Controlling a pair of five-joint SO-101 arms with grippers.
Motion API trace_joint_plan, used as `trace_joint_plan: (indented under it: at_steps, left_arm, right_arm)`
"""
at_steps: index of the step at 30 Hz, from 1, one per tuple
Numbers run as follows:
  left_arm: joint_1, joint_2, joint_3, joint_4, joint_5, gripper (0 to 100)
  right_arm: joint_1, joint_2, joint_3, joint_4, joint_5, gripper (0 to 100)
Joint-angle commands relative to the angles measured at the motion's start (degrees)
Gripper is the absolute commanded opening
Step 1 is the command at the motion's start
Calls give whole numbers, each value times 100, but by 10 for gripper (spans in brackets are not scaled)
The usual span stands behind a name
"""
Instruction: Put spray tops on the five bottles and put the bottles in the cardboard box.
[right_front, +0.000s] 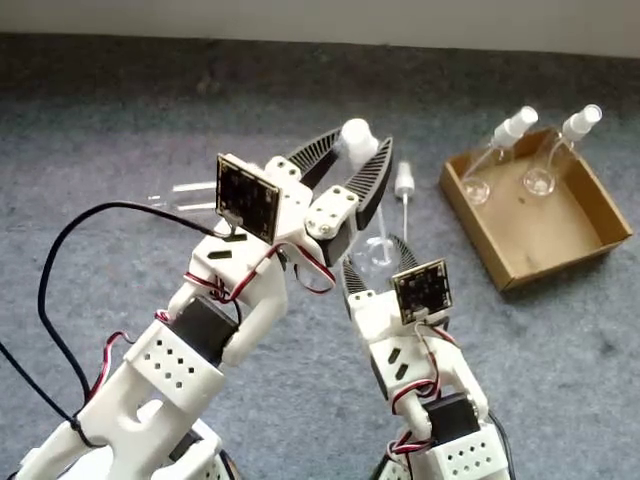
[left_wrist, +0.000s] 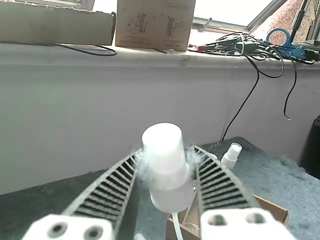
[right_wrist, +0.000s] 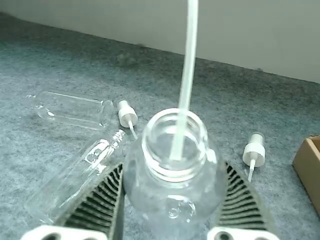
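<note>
Spray top (left_wrist: 162, 160) sits clamped between the ribbed fingers of my left pincer (left_wrist: 165, 165), white cap upward, its thin tube (right_wrist: 185, 75) hanging straight down. From the high view I see the left pincer (right_front: 350, 165) raised directly above my right pincer (right_front: 378, 262), with the spray top (right_front: 357, 135) at its tip.

The tube's lower end dips into the open neck of the clear bottle (right_wrist: 172, 175). My right pincer (right_wrist: 172, 190) holds that bottle upright, its fingers pressed against both sides of the body. The cap itself is well above the neck, not yet seated.

On the table (right_front: 120, 120) just beyond the right pincer, to one side, two empty bottles lie on their sides: one (right_wrist: 80, 175) close against the pincer's finger, the other (right_wrist: 70, 109) farther out. A small spray top (right_wrist: 126, 112) lies by the closer one's neck and the farther one's base. On the pincer's other side a second loose spray top (right_wrist: 254, 152) lies by itself on the table, between the pincer and the cardboard box; in the high view it (right_front: 404, 180) lies just beside the left pincer's fingers.

The cardboard box (right_front: 590, 215) rests on the table well apart from both pincers. Inside it, two capped bottles (right_front: 490, 165) (right_front: 550, 160) lean with their white tops over the far wall.
</note>
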Motion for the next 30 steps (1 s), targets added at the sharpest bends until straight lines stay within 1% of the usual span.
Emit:
trace_joint_plan:
  at_steps: [1,7,11,15,16,30]
  left_arm:
    - [66,-84,-259,26,44,5]
    - [-180,-84,-409,62,44,5]
    - [-207,-84,-426,62,9,5]
    - [-163,-84,-418,62,-624,5]
    - [-163,-84,-409,62,-686,5]
    - [-198,-92,-409,53,-721,5]
  right_arm:
    - [-22,-110,690,-22,0,135]
    - [-22,-101,681,13,0,135]
    - [22,-101,673,13,0,135]
    - [171,-101,673,13,0,135]
    - [171,-101,673,13,0,135]
    - [171,-57,673,13,0,135]
